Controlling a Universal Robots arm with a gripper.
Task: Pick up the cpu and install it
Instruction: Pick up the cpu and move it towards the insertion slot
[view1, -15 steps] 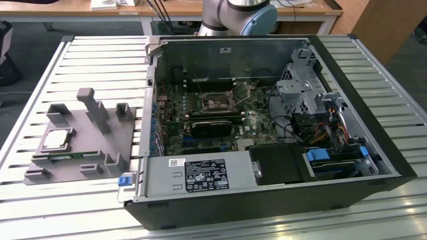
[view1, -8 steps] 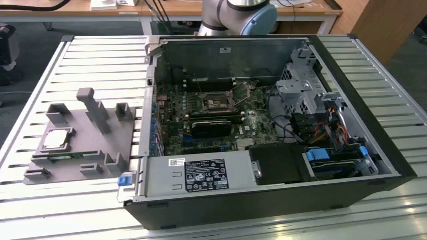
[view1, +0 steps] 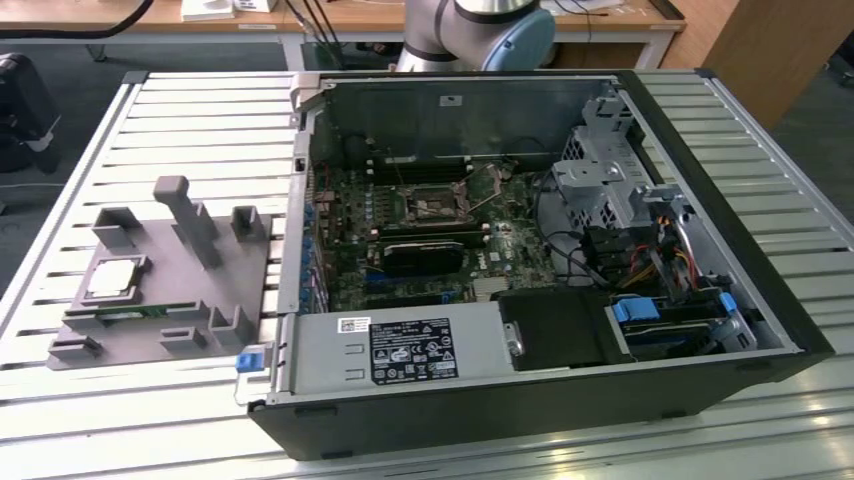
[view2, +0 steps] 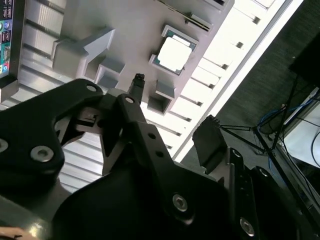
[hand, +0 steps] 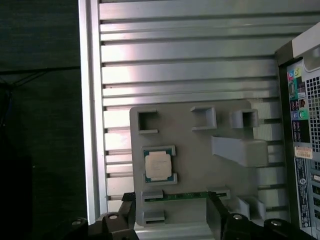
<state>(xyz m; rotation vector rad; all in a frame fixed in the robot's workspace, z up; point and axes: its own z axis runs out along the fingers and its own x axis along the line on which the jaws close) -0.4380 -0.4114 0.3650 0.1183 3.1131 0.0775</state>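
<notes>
The cpu is a small silvery square chip lying flat in a pocket of the grey holder plate, on the exterior view's left, beside the open computer case. Both wrist views look down on the cpu from well above. My gripper hangs open over the holder plate's edge, near the chip but apart from it. Its two black fingers stand wide apart with nothing between them. The motherboard's cpu socket sits uncovered inside the case.
A narrow green memory stick lies in a slot of the holder next to the cpu. Tall grey posts rise from the holder plate. Everything rests on a ribbed metal table. The arm's base stands behind the case.
</notes>
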